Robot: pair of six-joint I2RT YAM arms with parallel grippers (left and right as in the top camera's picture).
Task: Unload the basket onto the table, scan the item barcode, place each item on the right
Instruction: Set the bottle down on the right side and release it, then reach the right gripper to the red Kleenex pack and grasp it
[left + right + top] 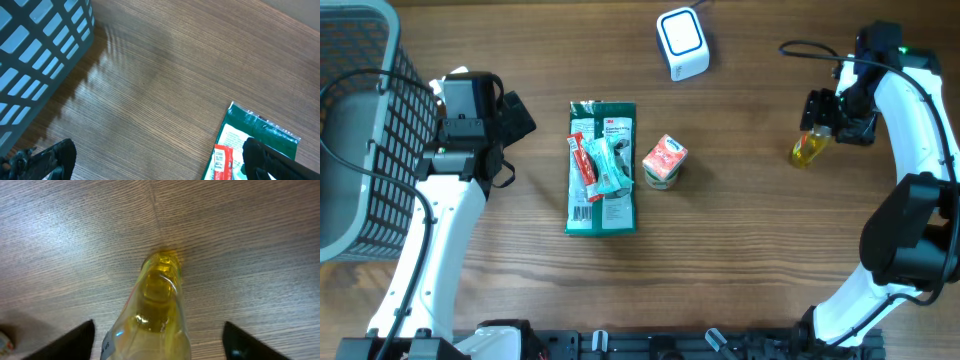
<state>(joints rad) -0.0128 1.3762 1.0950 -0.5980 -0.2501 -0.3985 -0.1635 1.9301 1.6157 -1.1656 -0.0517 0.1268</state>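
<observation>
**Yellow bottle standing between spread right jaws**

A brown wood-grain table [750, 250] is filling every view. At the right of the overhead view a clear plastic bottle [807, 148] of yellow liquid is standing on the boards, rounded and glossy. The right gripper [159, 341] is hanging over it with the arm bending in from the right edge. Its dark fingers [75, 340] are standing wide apart on either side, gripping nothing. The white, rounded-square scanner [681, 42] is sitting at top centre, well apart from the bottle. A flat green pack [602, 165] and a small carton [664, 162] are lying mid-frame. At left, beside a grey mesh basket [360, 150], the left gripper [517, 115] is gaping wide and empty.
</observation>
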